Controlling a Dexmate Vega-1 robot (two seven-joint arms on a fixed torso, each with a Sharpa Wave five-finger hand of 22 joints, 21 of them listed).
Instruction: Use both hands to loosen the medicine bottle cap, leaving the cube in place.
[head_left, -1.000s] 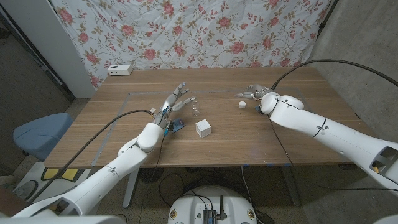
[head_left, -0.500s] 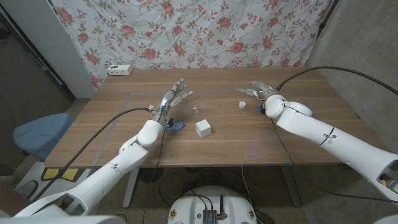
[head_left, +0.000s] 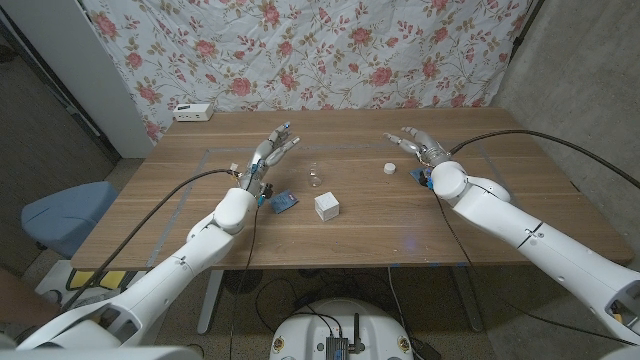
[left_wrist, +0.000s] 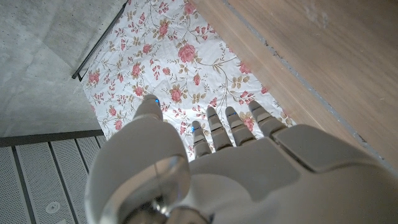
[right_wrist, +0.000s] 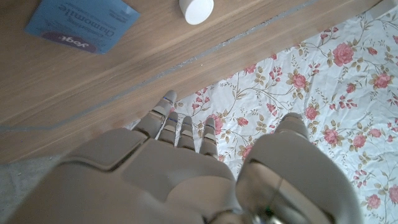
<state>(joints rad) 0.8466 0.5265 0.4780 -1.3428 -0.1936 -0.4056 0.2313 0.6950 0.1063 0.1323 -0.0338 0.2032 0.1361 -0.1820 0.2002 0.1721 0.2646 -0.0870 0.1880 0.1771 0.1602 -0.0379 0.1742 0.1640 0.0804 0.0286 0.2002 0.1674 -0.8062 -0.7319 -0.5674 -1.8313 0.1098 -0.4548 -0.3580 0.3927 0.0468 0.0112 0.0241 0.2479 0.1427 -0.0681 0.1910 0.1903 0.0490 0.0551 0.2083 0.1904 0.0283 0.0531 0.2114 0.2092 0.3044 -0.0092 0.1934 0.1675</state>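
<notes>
A small clear medicine bottle (head_left: 316, 177) stands mid-table. Its white cap (head_left: 388, 169) lies on the wood apart from it, off to the right, and shows again as a white cap (right_wrist: 196, 9) in the right wrist view. In front of the bottle sits the white cube (head_left: 326, 206). My left hand (head_left: 270, 150) hovers left of the bottle with fingers spread, holding nothing; its back (left_wrist: 236, 168) faces the floral curtain. To the right of the cap and behind it, my right hand (head_left: 418, 145) is raised with fingers apart and nothing in it, also seen as my right hand (right_wrist: 186, 162).
A blue packet (head_left: 283, 202) lies by my left forearm. Another blue packet (head_left: 420, 177) lies under my right wrist, seen too as a blue packet (right_wrist: 81, 18). A white power strip (head_left: 194, 112) sits at the back left edge. The floral curtain (head_left: 330, 50) hangs behind the table.
My left hand has drawn back to the left, away from the bottle. My right hand has risen a little. Bottle, cap and cube have stayed put.
</notes>
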